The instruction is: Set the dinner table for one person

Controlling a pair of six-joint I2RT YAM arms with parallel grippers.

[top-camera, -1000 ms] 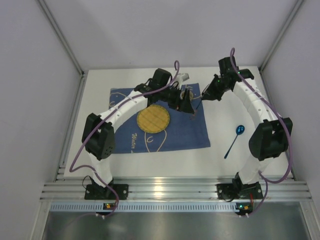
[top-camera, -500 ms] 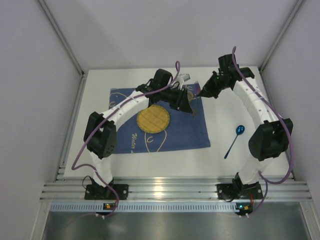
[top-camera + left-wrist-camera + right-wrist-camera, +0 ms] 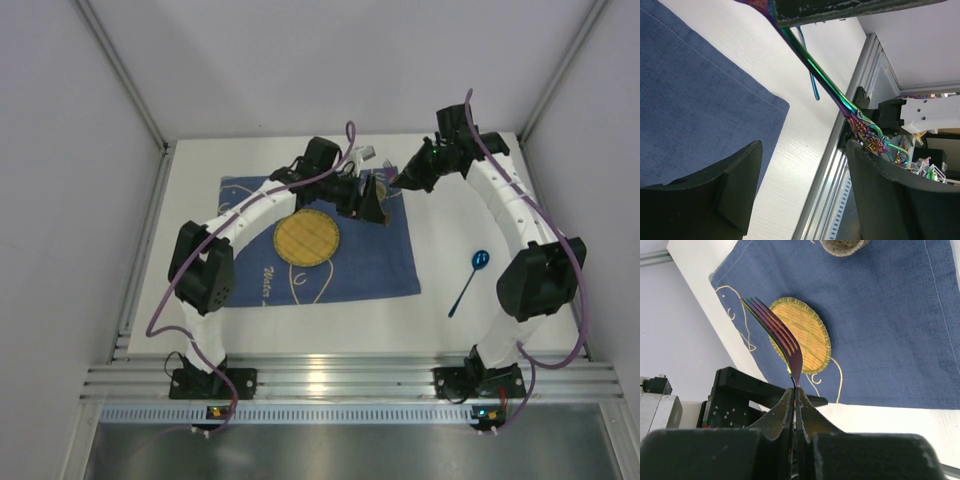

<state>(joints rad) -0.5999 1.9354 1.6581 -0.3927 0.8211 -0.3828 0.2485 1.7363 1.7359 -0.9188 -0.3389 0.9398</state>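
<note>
The white tabletop (image 3: pixel 340 320) fills the middle of the overhead view, with the blue mat (image 3: pixel 370 265) at its centre, the yellow plate (image 3: pixel 306 237) on the mat, and a blue spoon (image 3: pixel 466 287) on bare surface to the right. Above the mat's upper right corner, the right end effector (image 3: pixel 796 392) is pressed together on the neck of an iridescent fork (image 3: pixel 779 337). The left end effector (image 3: pixel 804 147) is spread beside it, with the fork's handle crossing the upper part of its wrist view.
</note>
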